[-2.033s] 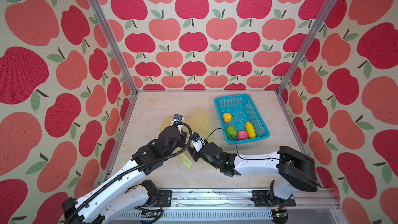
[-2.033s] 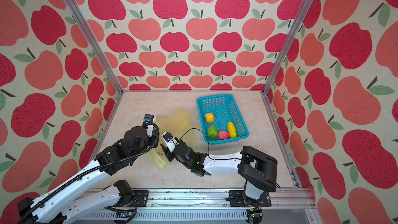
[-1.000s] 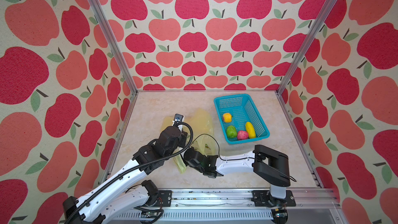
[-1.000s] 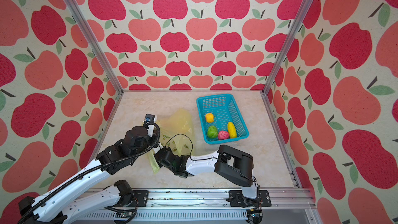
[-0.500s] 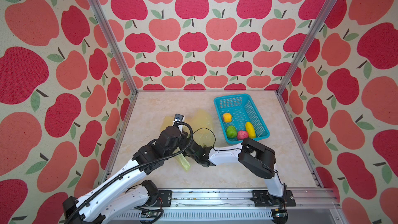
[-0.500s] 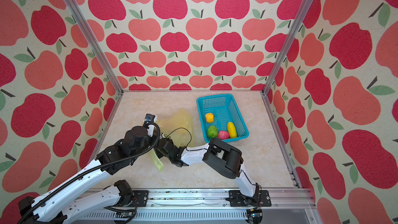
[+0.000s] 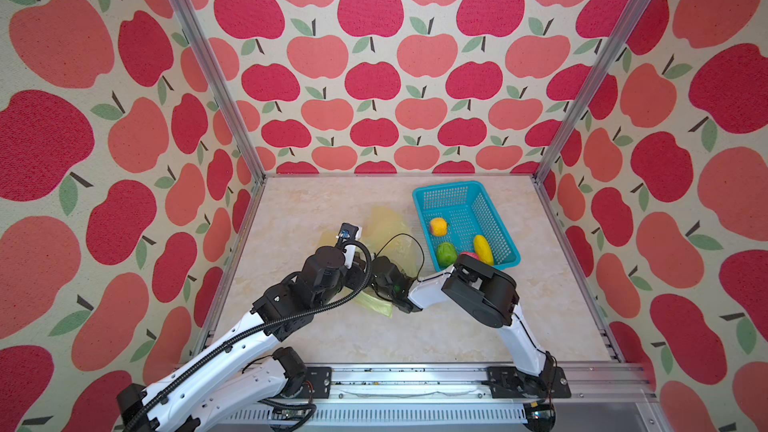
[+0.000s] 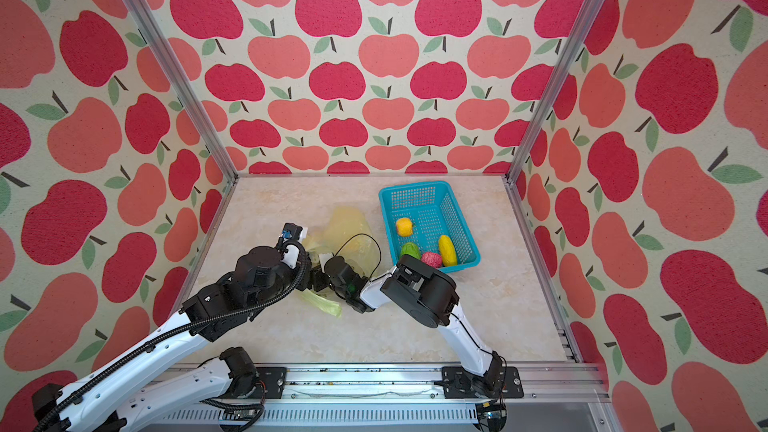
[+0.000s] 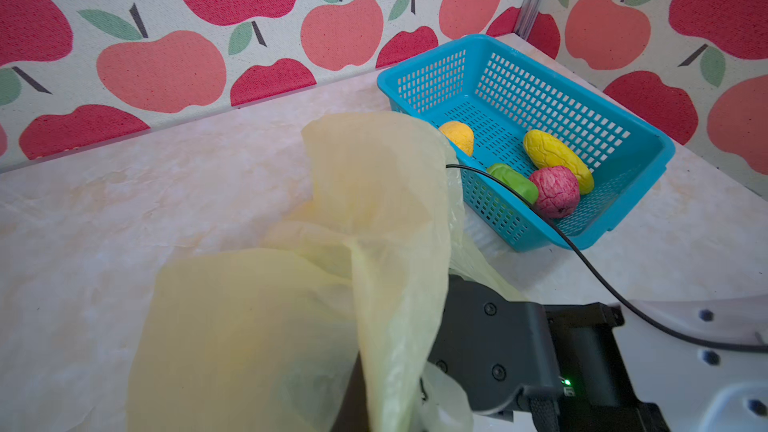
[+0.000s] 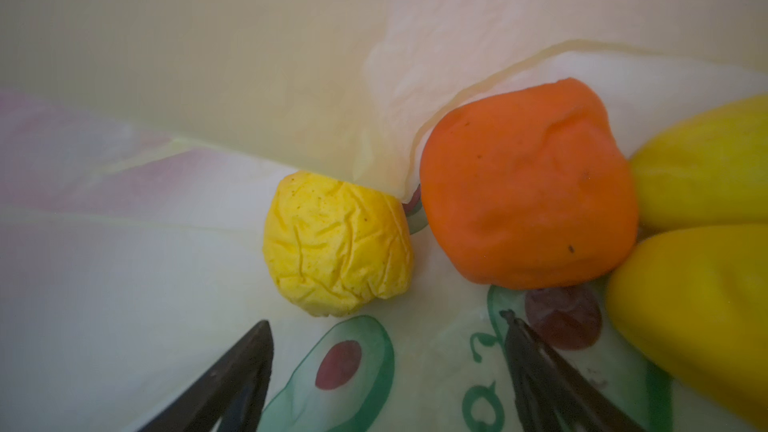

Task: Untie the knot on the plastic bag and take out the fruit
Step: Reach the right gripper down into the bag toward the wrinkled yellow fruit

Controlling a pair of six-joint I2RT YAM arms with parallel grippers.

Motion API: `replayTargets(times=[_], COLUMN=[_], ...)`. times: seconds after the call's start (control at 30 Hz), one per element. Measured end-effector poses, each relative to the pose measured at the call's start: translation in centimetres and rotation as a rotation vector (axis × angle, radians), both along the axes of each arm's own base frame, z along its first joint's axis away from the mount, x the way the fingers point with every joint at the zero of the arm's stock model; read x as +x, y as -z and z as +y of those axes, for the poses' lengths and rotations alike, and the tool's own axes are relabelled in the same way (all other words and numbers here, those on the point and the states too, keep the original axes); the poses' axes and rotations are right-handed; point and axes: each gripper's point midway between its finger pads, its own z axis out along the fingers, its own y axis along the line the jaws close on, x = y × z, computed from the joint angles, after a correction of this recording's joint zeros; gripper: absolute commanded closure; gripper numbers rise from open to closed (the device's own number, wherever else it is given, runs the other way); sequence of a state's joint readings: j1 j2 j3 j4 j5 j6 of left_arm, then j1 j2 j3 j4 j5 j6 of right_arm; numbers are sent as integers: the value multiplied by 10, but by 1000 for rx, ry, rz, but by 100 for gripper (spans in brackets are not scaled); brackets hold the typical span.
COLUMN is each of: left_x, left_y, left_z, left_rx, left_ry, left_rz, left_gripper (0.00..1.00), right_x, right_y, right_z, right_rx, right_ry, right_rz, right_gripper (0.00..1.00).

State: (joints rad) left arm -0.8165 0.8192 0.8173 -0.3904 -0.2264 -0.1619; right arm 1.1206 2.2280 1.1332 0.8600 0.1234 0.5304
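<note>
With left claw (image 8: 312,280) clamped on bag (image 9: 374,201), we centre the open, empty right claw (image 10: 384,324) on the crumpled yellow fruit (image 10: 336,243) before closing.

Bright, even light — hazy wrist close-up

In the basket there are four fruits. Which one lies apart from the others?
The yellow-orange fruit: it lies alone, while the green fruit, the pink fruit and the long yellow fruit sit clustered together.
</note>
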Motion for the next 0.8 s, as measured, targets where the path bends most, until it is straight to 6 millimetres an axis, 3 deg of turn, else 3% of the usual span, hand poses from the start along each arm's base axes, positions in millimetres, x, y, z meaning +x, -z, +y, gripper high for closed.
replayTargets(times=[0.2,0.47,0.8], left_x=[-4,-5,-28], left_y=[2,0,-12], left_z=[-13,-16,-22], left_rx=[-7,-8,-77], left_ry=[57,78,184], left_rz=[13,2,-45], left_gripper=[100,100,100], right_x=[-1,-12,25], right_y=[-3,-13,0], right_z=[21,31,19], right_rx=[43,133,46], right_ry=[-52,-135,20], right_rz=[20,20,31], right_gripper=[8,8,12])
